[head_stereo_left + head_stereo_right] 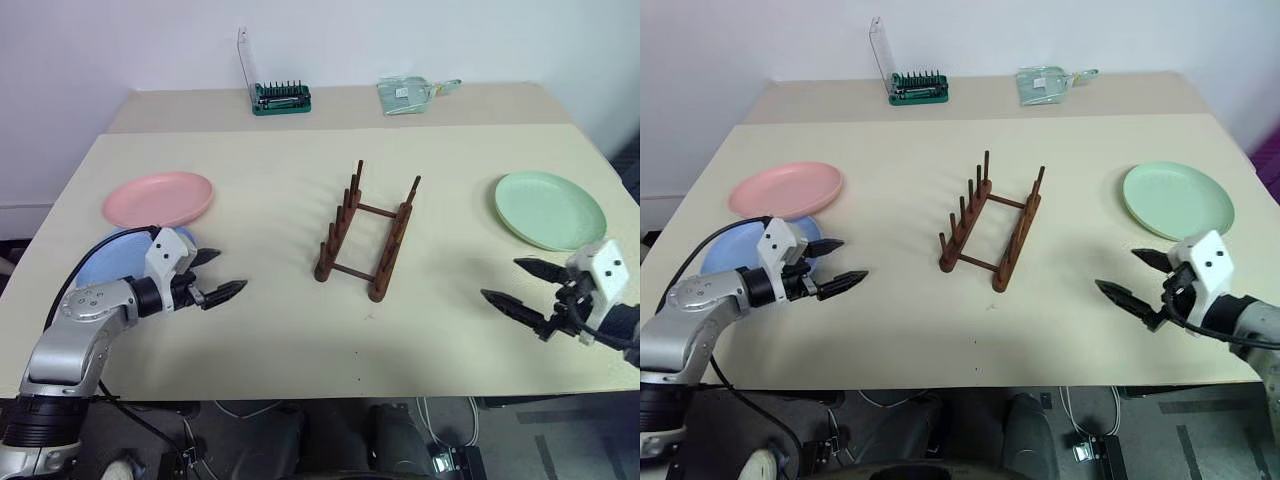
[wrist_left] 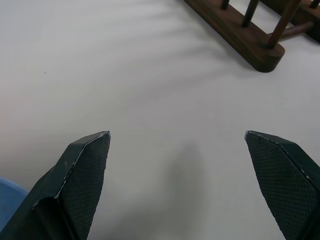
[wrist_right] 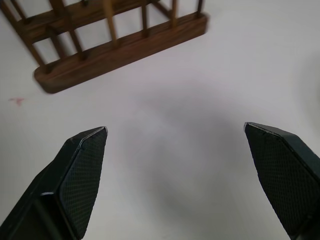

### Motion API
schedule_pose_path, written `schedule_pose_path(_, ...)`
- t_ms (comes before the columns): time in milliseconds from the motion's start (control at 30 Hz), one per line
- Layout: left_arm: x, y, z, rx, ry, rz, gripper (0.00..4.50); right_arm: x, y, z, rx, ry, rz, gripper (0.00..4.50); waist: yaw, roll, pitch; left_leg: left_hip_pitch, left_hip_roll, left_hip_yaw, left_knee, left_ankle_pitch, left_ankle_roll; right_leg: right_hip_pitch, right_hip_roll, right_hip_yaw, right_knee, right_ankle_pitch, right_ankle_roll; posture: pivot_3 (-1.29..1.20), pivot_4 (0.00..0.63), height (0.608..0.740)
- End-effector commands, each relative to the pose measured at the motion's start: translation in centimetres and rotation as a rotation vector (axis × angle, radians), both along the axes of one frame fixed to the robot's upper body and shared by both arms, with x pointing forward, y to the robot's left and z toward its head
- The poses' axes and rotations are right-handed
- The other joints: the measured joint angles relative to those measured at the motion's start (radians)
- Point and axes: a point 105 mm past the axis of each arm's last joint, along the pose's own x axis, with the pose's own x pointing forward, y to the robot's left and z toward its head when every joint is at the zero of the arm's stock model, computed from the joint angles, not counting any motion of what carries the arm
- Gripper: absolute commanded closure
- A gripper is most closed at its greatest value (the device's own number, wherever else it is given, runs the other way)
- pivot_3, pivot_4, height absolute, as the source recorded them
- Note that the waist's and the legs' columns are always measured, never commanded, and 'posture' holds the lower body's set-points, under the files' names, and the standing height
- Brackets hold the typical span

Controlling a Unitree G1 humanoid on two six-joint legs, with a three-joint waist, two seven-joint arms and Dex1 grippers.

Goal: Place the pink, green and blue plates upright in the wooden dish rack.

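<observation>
At table centre: wooden dish rack empty. Pink plate and blue plate left, green plate right. Left pincer, right pincer wide open, empty. Advice: grip rim edge, tilt upright between pegs.

Silver-grey metal arm segments with a black cable end in white boxy wrist housings bearing black, pointed, finely textured fingers.

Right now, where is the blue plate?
In the head views the blue plate lies flat at the table's near left, just below the pink plate, partly hidden behind the open left pincer.
</observation>
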Motion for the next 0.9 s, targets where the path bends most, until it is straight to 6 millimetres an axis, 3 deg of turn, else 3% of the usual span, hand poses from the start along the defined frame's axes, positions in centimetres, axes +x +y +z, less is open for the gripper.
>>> schedule_pose_path(33,-0.3,-0.8,0.7,0.006,-0.037,-0.03,0.07,0.1,0.8,0.8,-0.016,-0.048,0.02,0.0,0.0,0.0,0.0,0.0,0.0,0.0,0.0,0.0,0.0,0.0,0.0,0.0,0.0,0.0,0.0,0.0,0.15,0.74)
schedule_pose_path(333,-1.0,-2.4,0.5,0.003,-0.056,-0.063,0.07,0.4,2.6,0.4,-0.013,-0.053,0.062,0.0,-0.001,0.0,0.0,0.0,0.0,0.0,0.0,0.0,0.0,0.0,0.0,0.0,0.0,0.0,0.0,0.0,0.15,0.74)
schedule_pose_path(567,-1.3,-2.5,0.2,-0.017,-0.038,-0.056,0.07,-0.2,4.0,0.1,0.011,-0.056,0.069,0.0,0.001,0.0,0.0,0.0,0.0,0.0,0.0,0.0,0.0,0.0,0.0,0.0,0.0,0.0,0.0,0.0,0.15,0.74)
schedule_pose_path(900,-0.6,-3.2,1.0,-0.026,-0.064,-0.058,0.07,1.1,4.4,0.3,0.03,-0.073,0.047,0.0,-0.002,0.0,0.0,0.0,0.0,0.001,0.0,0.0,0.0,-0.001,0.001,0.001,0.0,0.0,0.0,0.0,0.15,0.74)
